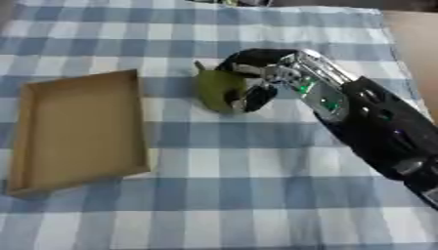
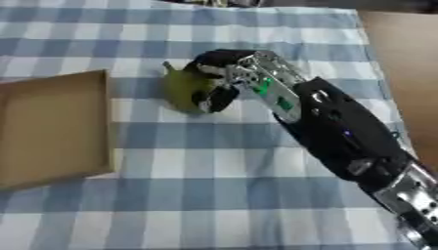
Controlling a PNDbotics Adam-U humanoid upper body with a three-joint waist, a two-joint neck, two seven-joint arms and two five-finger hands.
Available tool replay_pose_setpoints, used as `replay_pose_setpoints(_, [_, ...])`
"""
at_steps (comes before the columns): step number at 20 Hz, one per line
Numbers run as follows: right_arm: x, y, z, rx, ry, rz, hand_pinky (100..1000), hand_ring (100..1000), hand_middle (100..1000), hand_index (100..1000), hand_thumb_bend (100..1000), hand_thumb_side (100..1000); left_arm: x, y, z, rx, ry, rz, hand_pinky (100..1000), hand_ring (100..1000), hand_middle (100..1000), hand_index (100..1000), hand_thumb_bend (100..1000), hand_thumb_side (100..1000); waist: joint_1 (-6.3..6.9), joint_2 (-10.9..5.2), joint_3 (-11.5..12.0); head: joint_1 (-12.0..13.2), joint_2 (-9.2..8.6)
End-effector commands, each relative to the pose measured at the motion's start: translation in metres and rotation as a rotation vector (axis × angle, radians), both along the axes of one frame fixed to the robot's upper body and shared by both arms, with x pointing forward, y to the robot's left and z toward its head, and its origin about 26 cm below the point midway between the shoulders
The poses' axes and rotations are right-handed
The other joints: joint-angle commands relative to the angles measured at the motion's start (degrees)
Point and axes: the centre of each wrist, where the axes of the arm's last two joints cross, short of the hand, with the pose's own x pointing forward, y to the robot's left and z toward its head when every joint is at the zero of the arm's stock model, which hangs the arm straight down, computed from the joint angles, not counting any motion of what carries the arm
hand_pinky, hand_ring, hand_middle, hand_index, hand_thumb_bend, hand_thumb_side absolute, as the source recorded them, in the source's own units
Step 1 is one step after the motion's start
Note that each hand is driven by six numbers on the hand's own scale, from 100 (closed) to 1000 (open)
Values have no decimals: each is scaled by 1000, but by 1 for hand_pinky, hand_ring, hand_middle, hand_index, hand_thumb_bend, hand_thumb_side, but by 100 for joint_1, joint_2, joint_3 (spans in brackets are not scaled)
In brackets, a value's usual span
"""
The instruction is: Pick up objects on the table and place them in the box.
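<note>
A green pear-shaped fruit [image 1: 215,89] with a short stem sits near the middle of the checked cloth. My right hand [image 1: 254,73] reaches in from the lower right and is curled round the fruit's right side, thumb and fingers wrapping it. An open, shallow cardboard box [image 1: 78,131] lies to the left of the fruit, with nothing visible inside. My left hand shows in neither view.
A blue and white checked cloth [image 1: 256,195] covers the table. Bare brown tabletop [image 2: 402,58] shows along the right edge. A few small unclear things lie at the far top edge.
</note>
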Motion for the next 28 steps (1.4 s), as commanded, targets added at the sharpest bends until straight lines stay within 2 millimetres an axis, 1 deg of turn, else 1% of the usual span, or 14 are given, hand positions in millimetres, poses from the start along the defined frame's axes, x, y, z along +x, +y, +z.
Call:
replay_pose_setpoints(1, [-2,-1,4,46,-61,-5,803,833,443,639,100,100,-3,0,6,13,-20,-6,673,587,541,783,100,511,37,-120,1,-3,-32])
replay_pose_setpoints(2, [-3,-1,5,69,-75,-7,792,816,430,600,100,100,-3,0,6,13,-20,-7,672,588,541,783,100,511,37,-120,1,-3,-33])
replay_pose_setpoints(6, [-5,1,5,132,-83,-12,780,806,426,555,100,100,-3,0,6,13,-20,-8,672,589,541,782,100,511,37,-122,-1,-1,-26])
replay_pose_setpoints(10, [-8,3,6,192,-86,-21,769,801,391,523,100,100,-3,0,6,14,-18,-8,672,589,541,783,100,514,39,-124,-5,2,-16])
replay_pose_setpoints(11, [-10,4,7,207,-87,-21,766,800,381,515,100,146,-3,0,6,14,-18,-8,672,589,541,783,100,514,40,-125,-5,2,-14])
replay_pose_setpoints(12, [-11,4,8,221,-88,-22,764,799,374,510,100,126,-3,0,6,15,-17,-9,672,589,541,783,100,514,41,-127,-6,3,-11])
replay_pose_setpoints(15, [-15,7,12,254,-92,-15,756,797,362,501,100,142,-3,0,6,15,-17,-9,672,589,541,782,100,514,43,-133,-2,3,-8])
replay_pose_setpoints(18, [-21,10,18,266,-102,13,750,796,354,496,100,117,-3,0,6,15,-17,-10,672,590,540,782,100,513,41,-141,4,5,0])
replay_pose_setpoints(21, [-29,14,27,266,-118,58,749,796,366,506,100,100,-3,0,7,16,-16,-13,672,589,540,782,100,513,36,-154,6,10,6])
replay_pose_setpoints(28, [-46,21,47,283,-140,120,751,796,367,511,100,100,-3,1,7,15,-17,-18,672,589,538,781,100,510,32,-193,21,25,10])
